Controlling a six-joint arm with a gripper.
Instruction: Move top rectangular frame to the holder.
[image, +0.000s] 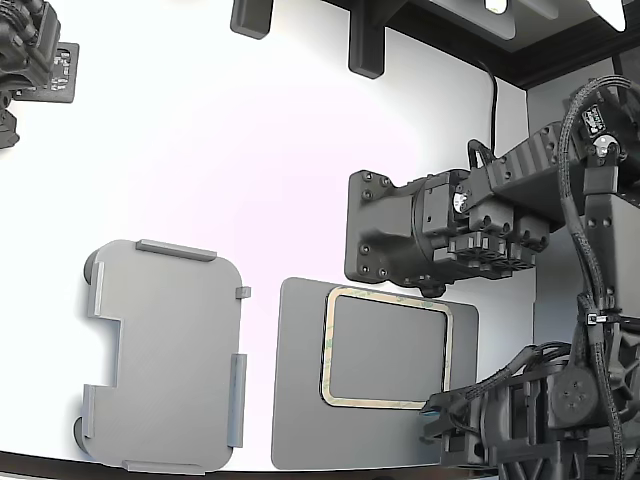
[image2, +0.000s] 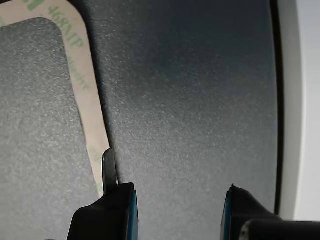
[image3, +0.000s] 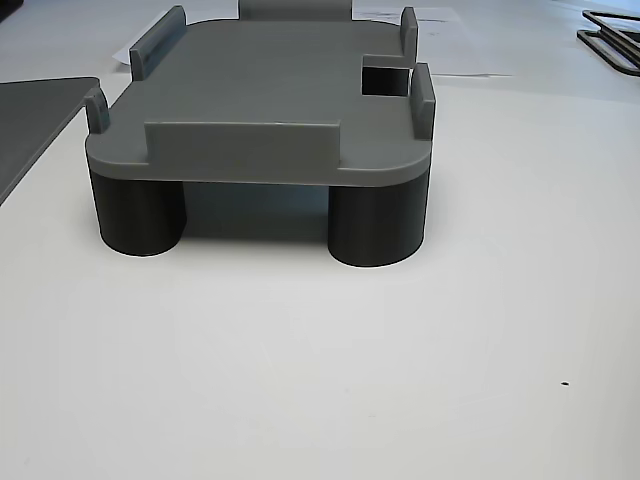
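The top rectangular frame (image: 326, 350), a thin tan ring with greenish marks, lies flat on a dark grey mat (image: 300, 410). In the exterior view my gripper (image: 432, 409) sits low at the frame's lower right corner. The wrist view shows it (image2: 177, 210) open over the mat (image2: 190, 100), with nothing between the fingers. One finger's thin blade (image2: 109, 167) rests against the outer edge of the frame (image2: 87, 115). The holder (image: 165, 350), a light grey tray with raised tabs and a side notch, stands to the exterior view's left of the mat. The other view shows the holder (image3: 270, 100) on round feet.
The black base of my arm (image: 420, 230) stands by the mat's far edge in the exterior view. Black fixtures (image: 365, 45) stand along the back of the white table (image: 250, 150), and dark equipment (image: 30, 60) sits at the far left corner.
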